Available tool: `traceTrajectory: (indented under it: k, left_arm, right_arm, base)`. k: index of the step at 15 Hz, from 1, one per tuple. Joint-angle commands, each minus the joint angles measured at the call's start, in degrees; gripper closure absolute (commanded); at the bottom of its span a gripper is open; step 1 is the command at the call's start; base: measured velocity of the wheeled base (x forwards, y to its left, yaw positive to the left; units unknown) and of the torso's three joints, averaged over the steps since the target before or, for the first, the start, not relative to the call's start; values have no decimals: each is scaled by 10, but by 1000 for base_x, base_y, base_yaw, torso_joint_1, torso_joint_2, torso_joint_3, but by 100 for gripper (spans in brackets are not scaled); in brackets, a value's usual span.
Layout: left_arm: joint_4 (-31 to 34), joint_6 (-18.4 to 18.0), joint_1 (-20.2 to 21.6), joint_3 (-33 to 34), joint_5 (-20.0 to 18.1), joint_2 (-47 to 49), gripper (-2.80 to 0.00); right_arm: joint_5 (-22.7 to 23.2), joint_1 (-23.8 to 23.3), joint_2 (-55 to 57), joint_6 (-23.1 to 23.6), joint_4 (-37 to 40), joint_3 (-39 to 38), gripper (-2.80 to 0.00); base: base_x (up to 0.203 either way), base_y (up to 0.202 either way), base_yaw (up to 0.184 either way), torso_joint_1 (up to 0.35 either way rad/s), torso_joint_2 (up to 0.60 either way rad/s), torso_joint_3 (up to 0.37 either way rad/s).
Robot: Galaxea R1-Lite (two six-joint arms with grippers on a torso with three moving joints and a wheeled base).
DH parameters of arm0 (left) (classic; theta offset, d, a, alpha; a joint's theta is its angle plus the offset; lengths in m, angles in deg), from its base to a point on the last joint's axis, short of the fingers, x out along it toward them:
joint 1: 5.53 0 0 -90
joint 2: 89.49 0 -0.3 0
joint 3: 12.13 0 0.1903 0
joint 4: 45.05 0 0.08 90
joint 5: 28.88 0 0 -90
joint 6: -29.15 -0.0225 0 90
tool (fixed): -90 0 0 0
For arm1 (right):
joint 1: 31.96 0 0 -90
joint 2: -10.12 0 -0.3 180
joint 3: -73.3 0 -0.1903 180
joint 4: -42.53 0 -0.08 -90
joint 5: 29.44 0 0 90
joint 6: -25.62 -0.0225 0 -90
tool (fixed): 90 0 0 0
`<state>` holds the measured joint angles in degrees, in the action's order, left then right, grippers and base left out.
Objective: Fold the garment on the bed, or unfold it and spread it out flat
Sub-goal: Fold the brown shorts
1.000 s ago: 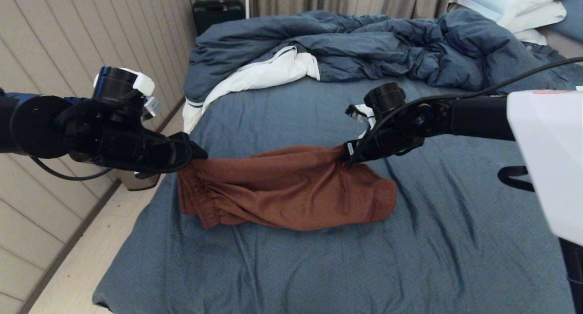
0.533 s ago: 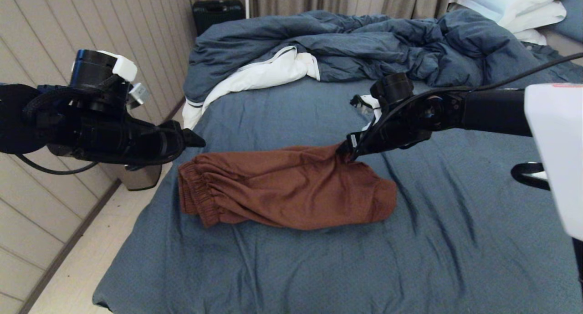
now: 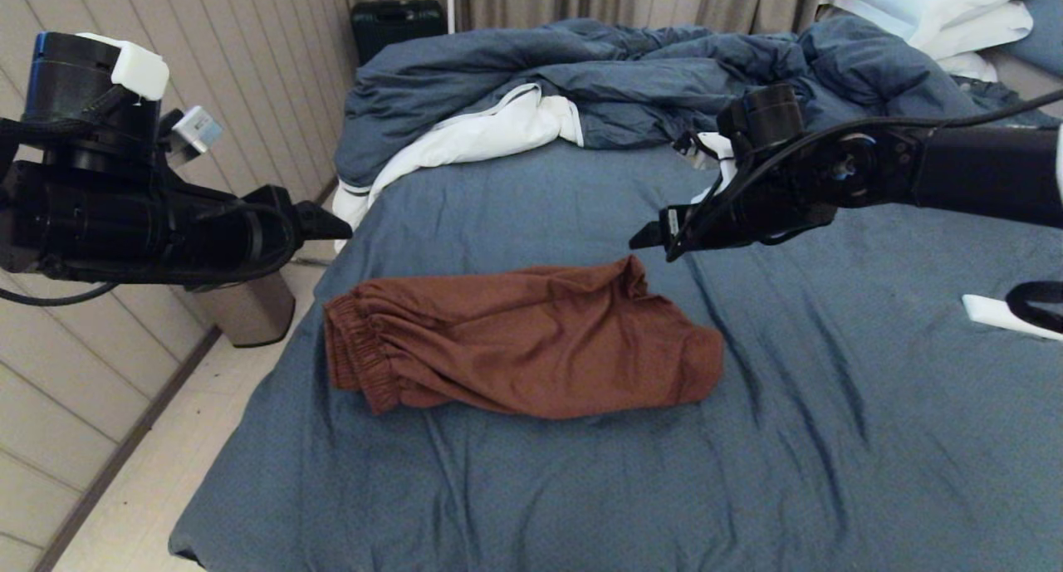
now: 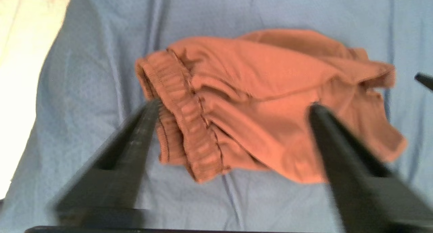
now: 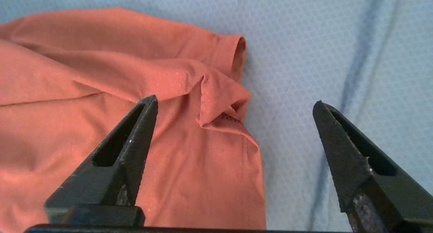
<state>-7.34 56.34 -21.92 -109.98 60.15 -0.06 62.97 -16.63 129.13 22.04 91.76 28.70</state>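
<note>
The garment (image 3: pixel 515 339), a pair of rust-brown shorts, lies folded into a long bundle on the slate-blue sheet of the bed (image 3: pixel 581 489), about midway across the mattress and nearer the left edge than the right. Its gathered elastic waistband (image 4: pixel 184 121) forms the left end; the leg hems bunch at the right end, where a small peak of cloth (image 5: pixel 220 108) stands up at the far right corner.

The left claw (image 3: pixel 332 223) hangs above the bed's left edge, beyond the waistband end and clear of the cloth; its fingers (image 4: pixel 135 138) are spread wide with nothing between them. In its wrist view the waistband lies below the gap between the tips.

The right claw (image 3: pixel 652 242) hovers just past that raised peak, on the far right of the garment, close to it but not touching. Its fingers (image 5: pixel 135 138) are also spread wide and empty, with the hem corner and bare sheet showing beneath them.

A rumpled blue duvet (image 3: pixel 631 82) with white lining is heaped across the far part of the bed.
</note>
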Motion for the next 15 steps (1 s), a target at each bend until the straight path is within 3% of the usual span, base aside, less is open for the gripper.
traceTrajectory:
  k: [1, 4, 8, 11, 15]
  left_arm:
    - [11, 0, -8, 10, 2, -24, 0]
    - [17, -22, -36, 8, -3, 5, 0]
    - [15, -34, -130, 7, -7, 80, 0]
    - [5, -21, -155, 1, -8, 131, 0]
    - [-30, -19, -164, -1, -8, 176, 0]
  right_arm:
    - [1, -3, -32, -2, 1, -25, 0]
    - [4, 18, -71, -10, 6, -82, 0]
    - [5, 78, -96, -42, 6, -159, 0]
    - [5, 82, -72, -50, 1, -153, 0]
    - [5, 86, 20, -51, -4, -79, 0]
  base:
    - [0, 0, 0, 0, 0, 0]
    - [0, 0, 0, 0, 0, 0]
    - [0, 0, 0, 0, 0, 0]
    - [0, 0, 0, 0, 0, 0]
    - [0, 0, 0, 0, 0, 0]
